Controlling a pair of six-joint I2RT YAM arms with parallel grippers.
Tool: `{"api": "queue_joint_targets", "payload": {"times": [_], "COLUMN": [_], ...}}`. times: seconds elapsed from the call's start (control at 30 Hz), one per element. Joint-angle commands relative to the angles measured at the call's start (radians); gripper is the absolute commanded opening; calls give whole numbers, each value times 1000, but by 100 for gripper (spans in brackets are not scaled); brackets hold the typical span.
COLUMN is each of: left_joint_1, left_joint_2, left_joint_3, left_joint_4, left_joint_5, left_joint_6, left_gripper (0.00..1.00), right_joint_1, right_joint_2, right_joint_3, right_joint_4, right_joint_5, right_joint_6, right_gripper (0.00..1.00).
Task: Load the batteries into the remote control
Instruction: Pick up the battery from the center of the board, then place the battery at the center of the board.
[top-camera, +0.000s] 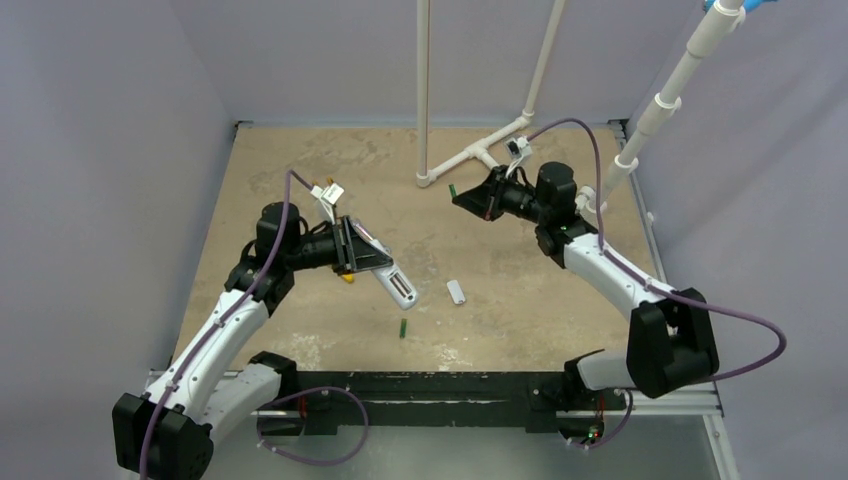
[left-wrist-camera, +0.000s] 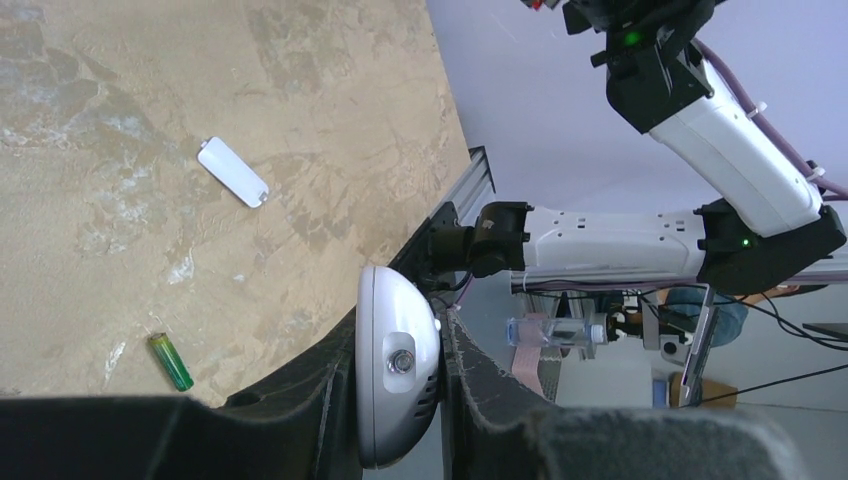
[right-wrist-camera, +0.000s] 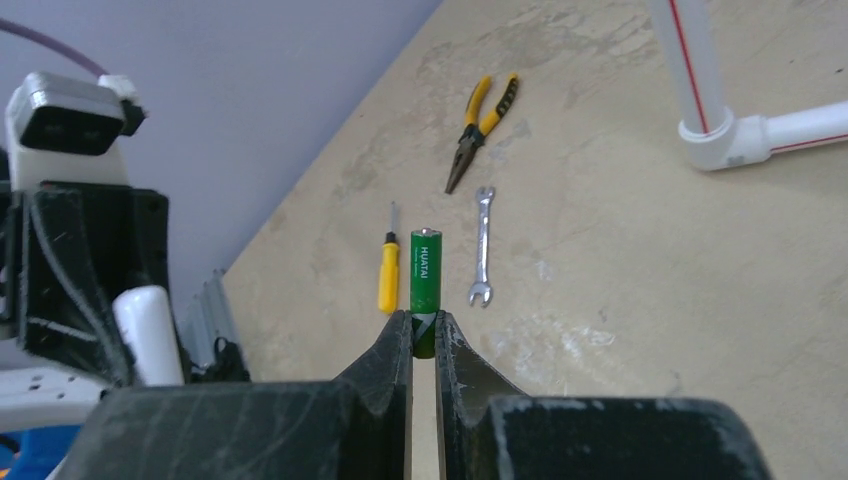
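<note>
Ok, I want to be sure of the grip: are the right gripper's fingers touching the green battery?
Touching. The right wrist view shows the green battery pinched at one end between both fingers, with no gap on either side.

White remote (top-camera: 397, 285): tilted, clamped in L gripper (left-wrist-camera: 398, 345). Green battery A (right-wrist-camera: 425, 280): end pinched in R gripper (right-wrist-camera: 423, 335), rest protruding. Green battery B (top-camera: 403, 327): flat on table (top-camera: 520, 300), just below remote.
</note>
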Motion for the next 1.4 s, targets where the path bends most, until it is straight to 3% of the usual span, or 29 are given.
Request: {"api": "queue_joint_targets", "payload": {"times": [0.0, 0.07, 0.2, 0.27, 0.57, 0.83, 1.03, 1.37], "left_joint_1": [11, 10, 10, 10, 10, -5, -7, -7], "left_joint_2": [-9, -11, -13, -9, -23, -25, -28, -58], "left_joint_3": [49, 50, 48, 50, 44, -3, -29, -45], "left_joint_4": [54, 55, 62, 66, 76, 194, 241, 316], "left_joint_5": [-10, -19, -32, -31, -47, -75, -88, -83], "left_joint_6": [1, -2, 0, 1, 26, 8, 6, 8], "left_gripper": [0, 0, 0, 0, 0, 0, 0, 0], "right_joint_1": [9, 39, 229, 292, 319, 319, 319, 321], "right_joint_2": [-133, -198, -321, -361, -539, -582, -662, -742], "right_joint_3": [-81, -89, 8, 8, -117, -170, -286, -310], "right_joint_4": [126, 53, -273, -308, -334, -366, -175, -185], "right_joint_5": [-96, -71, 116, 159, 74, 24, -103, -200], "right_joint_6": [116, 68, -234, -280, -435, -584, -670, -796], "right_gripper": [0, 0, 0, 0, 0, 0, 0, 6]}}
